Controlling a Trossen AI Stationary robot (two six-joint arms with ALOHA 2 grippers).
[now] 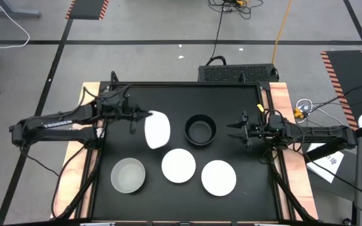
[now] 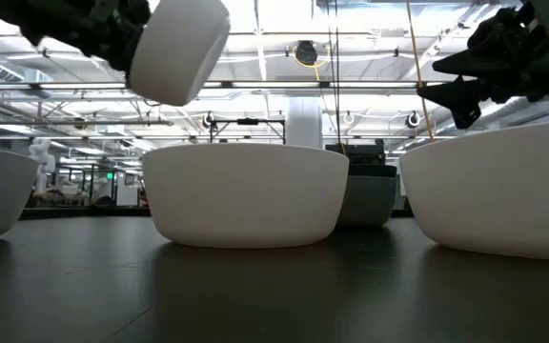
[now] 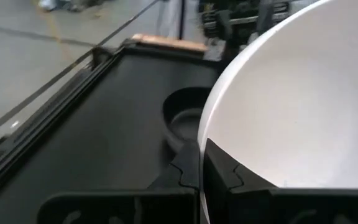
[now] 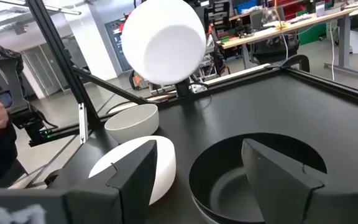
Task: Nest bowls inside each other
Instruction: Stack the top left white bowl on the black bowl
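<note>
Left claw (image 1: 140, 117): clamped on the rim of a white bowl (image 1: 157, 130); we see it carried tilted, clear of the tabletop (image 1: 231, 107), at about 10 o'clock from centre.
Left wrist view: one finger (image 3: 188, 167) sits outside the rim, the other inside; the held bowl fills the right part of that picture and runs off its edge.
Right claw (image 1: 236, 132): fingers apart, holding nothing, hovering at 3 o'clock of the black bowl (image 1: 200, 130), just beside it.
Black bowl: near centre, upright; we can see that nothing lies inside it.
Front row: grey bowl (image 1: 128, 174) at 7 o'clock, white bowl in the middle (image 1: 179, 166) at 6 o'clock, second white bowl (image 1: 219, 177) at 5 o'clock; all apart from each other.
Open room: bare tabletop along the 12 o'clock edge, and between the black bowl and the front row.
Edges: raised dark rail around the tabletop; grey bowl near the left rail.
Low view: front bowls block most of the black bowl; both side bowls are cut off.
</note>
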